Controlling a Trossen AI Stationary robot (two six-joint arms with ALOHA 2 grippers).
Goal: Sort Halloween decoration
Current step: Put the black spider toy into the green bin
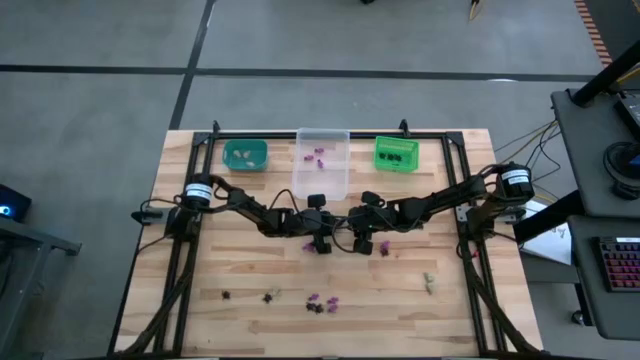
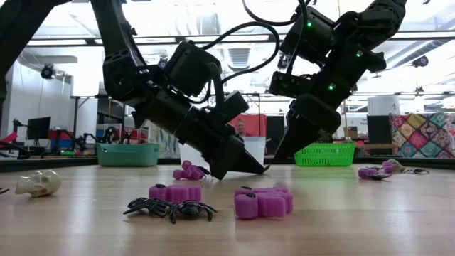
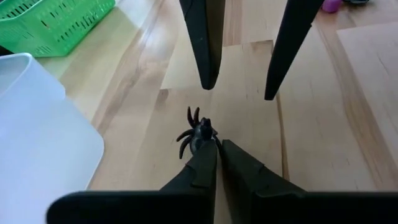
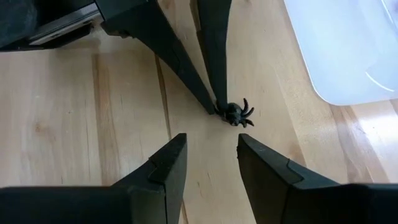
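Two grippers meet mid-desk (image 1: 250, 300) in the high view. Left wrist view: left gripper (image 3: 216, 146) fingers pinch a black spider (image 3: 196, 132) at their tips, ready for sorting. Right wrist view: right gripper (image 4: 211, 149) fingers gape, spider just beyond.

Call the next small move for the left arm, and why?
Probably hold still for a handover. The left gripper has its fingers shut on the black spider, which looks still on the table. The right gripper waits open just opposite, so pass the spider over for carrying toward the green bin, which already holds black pieces.
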